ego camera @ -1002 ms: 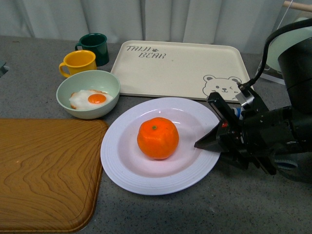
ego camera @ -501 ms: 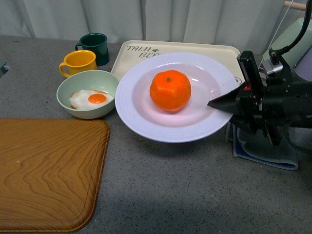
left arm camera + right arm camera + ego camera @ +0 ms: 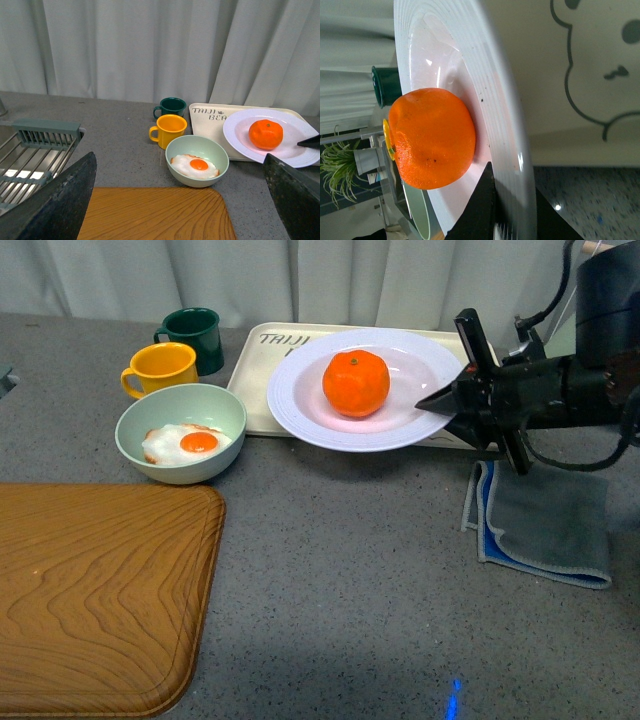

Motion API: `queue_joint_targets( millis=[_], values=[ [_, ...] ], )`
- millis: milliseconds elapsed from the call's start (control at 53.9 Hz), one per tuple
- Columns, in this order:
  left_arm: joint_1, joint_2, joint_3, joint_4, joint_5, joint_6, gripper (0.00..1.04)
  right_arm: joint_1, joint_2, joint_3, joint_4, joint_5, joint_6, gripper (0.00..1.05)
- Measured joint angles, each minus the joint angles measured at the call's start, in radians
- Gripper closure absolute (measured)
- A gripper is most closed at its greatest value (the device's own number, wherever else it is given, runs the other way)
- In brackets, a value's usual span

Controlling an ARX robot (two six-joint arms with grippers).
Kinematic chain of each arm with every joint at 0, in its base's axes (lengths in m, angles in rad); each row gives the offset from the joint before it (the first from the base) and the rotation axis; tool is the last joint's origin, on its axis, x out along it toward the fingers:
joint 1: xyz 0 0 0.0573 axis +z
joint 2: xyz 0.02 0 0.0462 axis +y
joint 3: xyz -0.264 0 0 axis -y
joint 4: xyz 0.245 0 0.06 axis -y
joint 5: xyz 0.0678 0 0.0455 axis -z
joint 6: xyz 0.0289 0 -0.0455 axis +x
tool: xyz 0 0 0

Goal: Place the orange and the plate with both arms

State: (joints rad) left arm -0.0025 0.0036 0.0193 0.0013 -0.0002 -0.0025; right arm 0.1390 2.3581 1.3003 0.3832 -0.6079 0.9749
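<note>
Right gripper (image 3: pixel 440 402) jaws pinch the plate (image 3: pixel 300 405) rim; plate held over the bear tray (image 3: pixel 255 380), orange (image 3: pixel 356 383) centred in it. Left gripper (image 3: pixel 180 156) jaws wide, empty. Recommend lowering level, slowly, lest the orange roll

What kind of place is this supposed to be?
Probably a staged kitchen: a grey counter with two mugs, a bowl holding a fried egg, a dish rack, and curtains instead of walls.
</note>
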Motion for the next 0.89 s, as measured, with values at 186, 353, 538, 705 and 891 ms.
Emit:
queue_joint_targets(
  millis=[186, 353, 538, 705, 891],
  values=[
    [0.0, 0.0, 0.0, 0.0, 0.0, 0.0, 0.07, 0.013, 0.123, 0.222, -0.121, 0.012, 0.01, 1.01],
    [0.0, 0.0, 0.0, 0.0, 0.0, 0.0, 0.07, 0.017, 0.193, 0.354, -0.204, 0.032, 0.015, 1.01],
    [0.0, 0.0, 0.0, 0.0, 0.0, 0.0, 0.07, 0.019, 0.203, 0.396, -0.246, 0.093, -0.036, 0.87],
    [0.0, 0.0, 0.0, 0.0, 0.0, 0.0, 0.07, 0.016, 0.194, 0.358, -0.242, 0.132, -0.105, 0.61],
    [0.0, 0.0, 0.0, 0.0, 0.0, 0.0, 0.07, 0.014, 0.073, 0.212, -0.237, 0.254, -0.31, 0.2]
  ],
)
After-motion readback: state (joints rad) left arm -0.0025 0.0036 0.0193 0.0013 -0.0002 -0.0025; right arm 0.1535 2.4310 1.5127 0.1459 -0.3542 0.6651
